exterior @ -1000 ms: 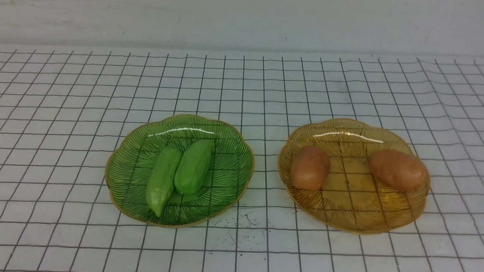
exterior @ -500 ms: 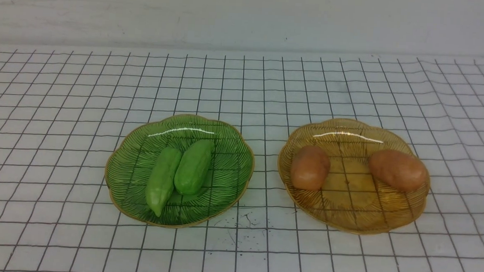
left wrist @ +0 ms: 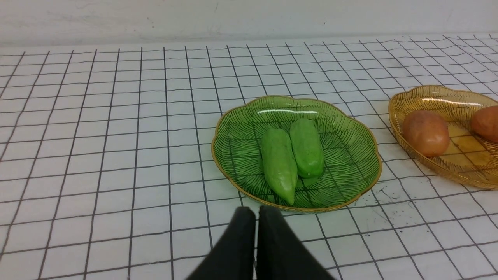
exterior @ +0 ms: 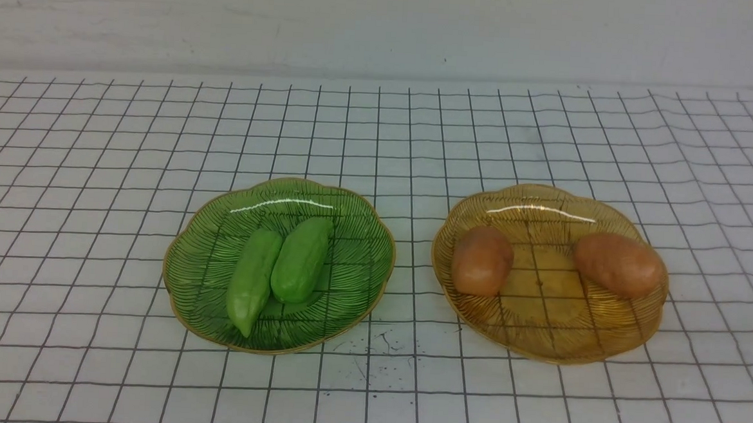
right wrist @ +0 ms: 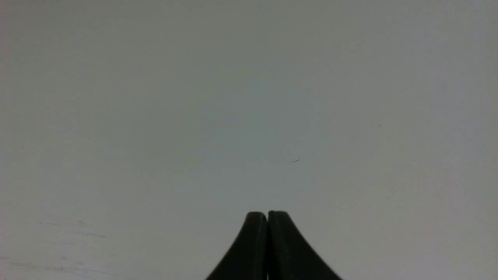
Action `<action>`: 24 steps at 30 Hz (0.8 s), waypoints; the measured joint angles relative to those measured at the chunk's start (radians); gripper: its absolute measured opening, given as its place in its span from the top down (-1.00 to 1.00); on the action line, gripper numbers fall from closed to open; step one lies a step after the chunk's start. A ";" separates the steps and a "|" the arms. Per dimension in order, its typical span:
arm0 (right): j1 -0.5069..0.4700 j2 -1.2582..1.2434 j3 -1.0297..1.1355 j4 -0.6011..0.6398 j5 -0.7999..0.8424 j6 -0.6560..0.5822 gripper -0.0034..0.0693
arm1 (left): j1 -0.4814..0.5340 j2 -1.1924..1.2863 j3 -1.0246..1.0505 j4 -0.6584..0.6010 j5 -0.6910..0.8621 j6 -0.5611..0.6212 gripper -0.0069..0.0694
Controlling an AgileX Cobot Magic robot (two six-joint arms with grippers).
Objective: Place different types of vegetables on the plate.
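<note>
Green ribbed glass is carrying both light-green toys: the pointed cucumber (exterior: pixel 251 282) and the blunt cucumber (exterior: pixel 301 259) are lying side by side, touching, in the middle of the green plate (exterior: pixel 355 255). The amber plate (exterior: pixel 539 310) to its right on the gridded worktop (exterior: pixel 96 158) is holding the left potato (exterior: pixel 482 260) and the right potato (exterior: pixel 618 264), apart from each other near opposite sides. Each plate is thus bearing one kind only, so the mixing is, in my judgement, not yet begun; a cucumber and a potato would need to be trading places. In its wrist view the left gripper (left wrist: pixel 256 214) is hanging well above the worktop just before the green plate's near rim, jaws pressed together on nothing, lining up roughly with the pointed cucumber's tip, probably as a ready stance. The right gripper (right wrist: pixel 267 216) is likewise closed and empty, facing only a blank pale surface, so its place relative to the plates cannot be told.
</note>
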 joint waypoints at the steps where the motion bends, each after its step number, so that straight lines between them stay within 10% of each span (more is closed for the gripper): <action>1: 0.000 0.000 0.000 0.000 0.000 0.000 0.94 | 0.000 0.000 0.000 0.000 0.000 0.000 0.84; 24: 0.000 0.000 0.000 0.000 -0.001 0.001 0.94 | 0.054 -0.061 0.109 -0.049 -0.211 0.134 0.84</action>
